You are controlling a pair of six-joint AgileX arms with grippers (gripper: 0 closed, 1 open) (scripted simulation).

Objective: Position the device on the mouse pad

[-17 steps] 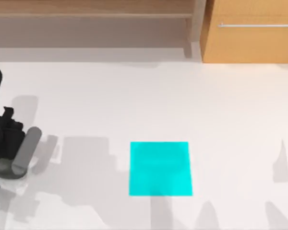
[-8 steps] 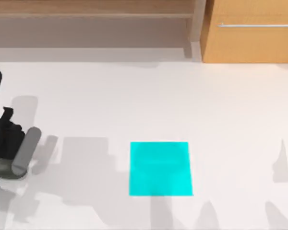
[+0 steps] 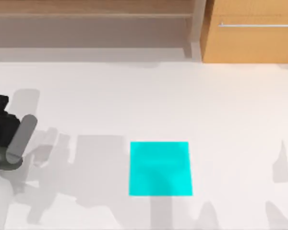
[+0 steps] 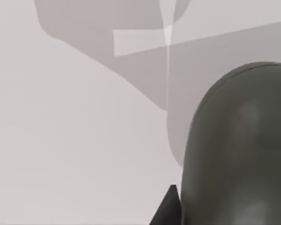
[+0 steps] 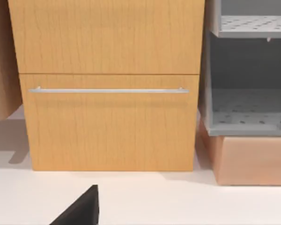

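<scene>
**Mouse at far left by my left gripper, pad bare**

The device (image 4: 239, 150) is at the table's far left edge, right up against my left gripper (image 3: 4, 139). In the left wrist view its dark domed top looms close. I can't tell how wide that gripper stands, or whether it actually has the mouse. The mouse pad (image 3: 160, 168) lies flat near the table's middle, well apart to the right, with nothing on it.

Handling, as I judge it:
- It looks light, rigid and hard-shelled.
- The smooth dome is likely slippery, so I wouldn't pinch from the top.
- Best hold is across the two long sides, low down near the middle, with moderate squeeze.
- Not fragile, but set it down flat.

My right arm is parked, facing the wooden cabinet (image 5: 107, 84).
</scene>
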